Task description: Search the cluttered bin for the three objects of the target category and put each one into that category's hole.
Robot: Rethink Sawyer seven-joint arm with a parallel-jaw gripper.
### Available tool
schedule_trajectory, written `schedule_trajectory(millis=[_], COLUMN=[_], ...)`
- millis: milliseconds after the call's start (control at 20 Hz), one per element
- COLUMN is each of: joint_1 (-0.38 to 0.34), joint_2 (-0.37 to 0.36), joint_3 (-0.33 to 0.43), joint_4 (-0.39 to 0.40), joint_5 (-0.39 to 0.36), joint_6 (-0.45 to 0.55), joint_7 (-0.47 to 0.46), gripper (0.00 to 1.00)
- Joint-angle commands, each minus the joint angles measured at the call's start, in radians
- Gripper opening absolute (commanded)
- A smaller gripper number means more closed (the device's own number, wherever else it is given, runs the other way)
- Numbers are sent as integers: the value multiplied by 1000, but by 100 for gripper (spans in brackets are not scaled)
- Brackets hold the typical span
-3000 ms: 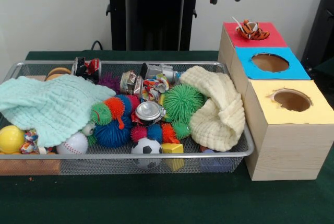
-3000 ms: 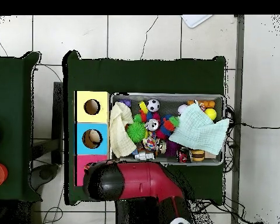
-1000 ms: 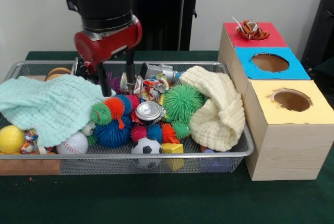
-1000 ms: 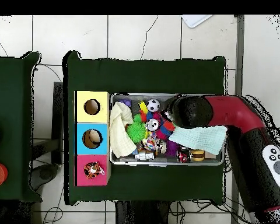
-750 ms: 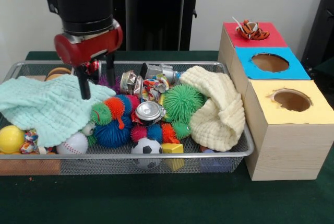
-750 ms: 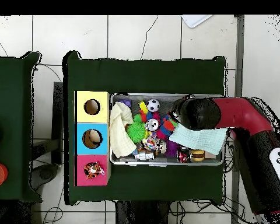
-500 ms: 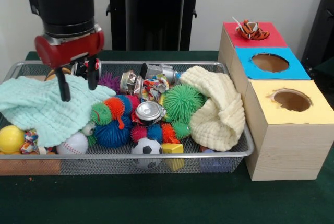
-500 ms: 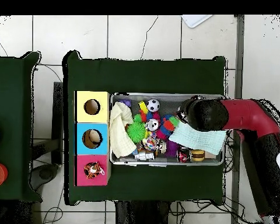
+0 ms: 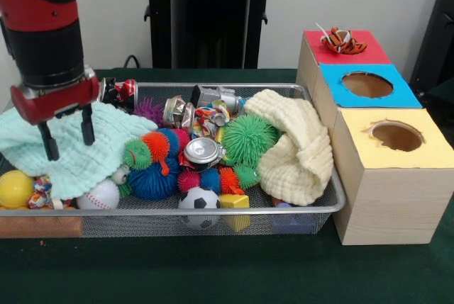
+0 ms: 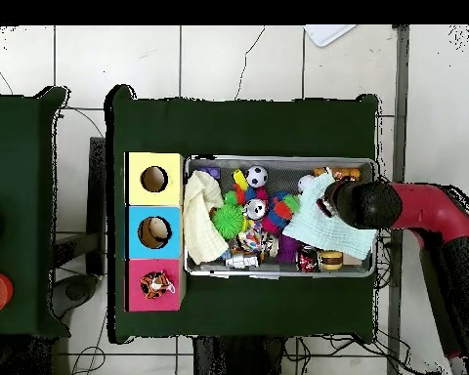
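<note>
My gripper (image 9: 69,139) hangs open at the left end of the wire bin (image 9: 298,213), just over a mint cloth (image 9: 85,152), with nothing between its fingers. In the overhead view the red arm (image 10: 414,207) reaches in from the right and covers the gripper. Crushed cans lie in the bin: one on the toy pile (image 9: 202,152), one by the back wall (image 9: 216,96), another at the back left (image 9: 119,91). A striped tiger toy (image 9: 342,40) rests on top of the red box (image 9: 355,54). The blue box hole (image 9: 367,84) and the yellow box hole (image 9: 397,136) show empty.
A cream cloth (image 9: 294,144) is bunched at the bin's right end beside a green spiky ball (image 9: 248,137). A soccer ball (image 9: 198,201), a baseball (image 9: 99,194) and a yellow ball (image 9: 14,189) lie along the front wall. The three boxes (image 10: 154,231) stand against the bin.
The arm has left the red box, where the tiger toy now lies uncovered, and swept across the bin to over the mint cloth, still open.
</note>
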Motion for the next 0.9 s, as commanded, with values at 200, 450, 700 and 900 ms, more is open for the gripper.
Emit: schedule_trajectory(millis=[200,450,700,900], joint_1=[60,86,116,155], joint_2=[143,145,111,-69], joint_3=[-128,-160,-191,-172], joint_4=[-94,-88,-52,101], joint_5=[-187,-180,-156,-40], joint_6=[78,109,94,126], joint_7=[-232,-190,-121,-18], gripper=[100,0,0,0])
